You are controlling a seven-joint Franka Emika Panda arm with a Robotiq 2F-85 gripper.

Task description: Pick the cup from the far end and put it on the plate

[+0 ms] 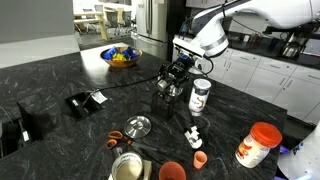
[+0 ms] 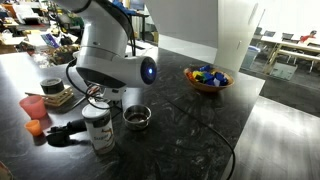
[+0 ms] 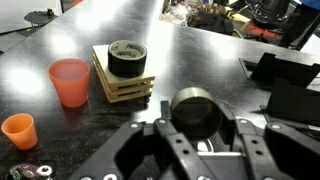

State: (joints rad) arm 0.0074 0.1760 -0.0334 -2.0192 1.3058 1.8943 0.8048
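One broad black desk (image 1: 60,78) carries everything, with its things set well apart, which I judge leaves each one reachable from above. The tool (image 1: 171,90) hangs over it with a cup in its grip and its fingers (image 3: 150,145) partly closed. It seems held partly closed and tilted. A white container (image 1: 201,95) stands upright just beside the tool, close enough that a careless swing could knock it. A roll of tape (image 3: 127,58) rests on wooden blocks further off, with a red cup (image 3: 70,81) and a small orange cup (image 3: 17,130) near it. The cup (image 3: 195,110), silver and held above the desk, shows centred between the fingers in the wrist view. In an exterior view the cup (image 1: 138,126) sits in the grip of the tool. I cannot make out a plate with certainty.
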